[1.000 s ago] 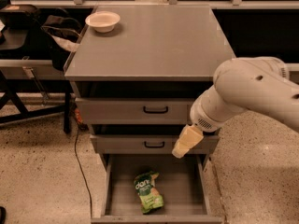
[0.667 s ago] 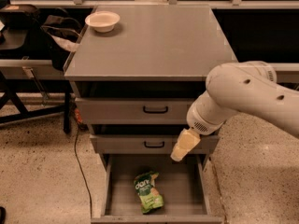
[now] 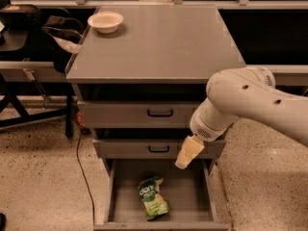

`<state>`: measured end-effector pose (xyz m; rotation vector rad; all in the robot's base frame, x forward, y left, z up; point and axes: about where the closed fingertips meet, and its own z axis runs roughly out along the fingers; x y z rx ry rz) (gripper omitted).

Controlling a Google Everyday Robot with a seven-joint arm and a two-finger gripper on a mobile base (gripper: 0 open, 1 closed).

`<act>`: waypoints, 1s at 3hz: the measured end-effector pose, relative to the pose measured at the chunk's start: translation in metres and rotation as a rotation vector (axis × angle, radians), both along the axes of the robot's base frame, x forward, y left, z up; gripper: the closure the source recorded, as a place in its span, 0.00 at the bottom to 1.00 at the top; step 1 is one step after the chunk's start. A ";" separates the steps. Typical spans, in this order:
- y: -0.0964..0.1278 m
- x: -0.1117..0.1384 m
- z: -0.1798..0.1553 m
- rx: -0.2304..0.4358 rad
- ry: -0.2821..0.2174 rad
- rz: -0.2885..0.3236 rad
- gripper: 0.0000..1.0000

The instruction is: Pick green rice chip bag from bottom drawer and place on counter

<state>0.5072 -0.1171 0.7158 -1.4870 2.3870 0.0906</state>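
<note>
While the green rice chip bag (image 3: 153, 204) is lying in the bottom drawer (image 3: 192, 196), the gripper (image 3: 183, 161), open or closed unclear, is hovering right of centre, needing to descend leftward.

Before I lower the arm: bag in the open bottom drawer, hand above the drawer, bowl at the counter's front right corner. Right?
No. The camera view shows the bowl at the back left corner of the counter. The bag does lie in the open bottom drawer, and the hand hangs above its right side.
</note>
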 end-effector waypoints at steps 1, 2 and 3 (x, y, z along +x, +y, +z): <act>-0.003 0.000 -0.015 0.061 -0.004 -0.006 0.00; -0.001 0.000 -0.049 0.143 0.000 0.012 0.00; 0.006 -0.001 -0.084 0.196 0.013 0.041 0.00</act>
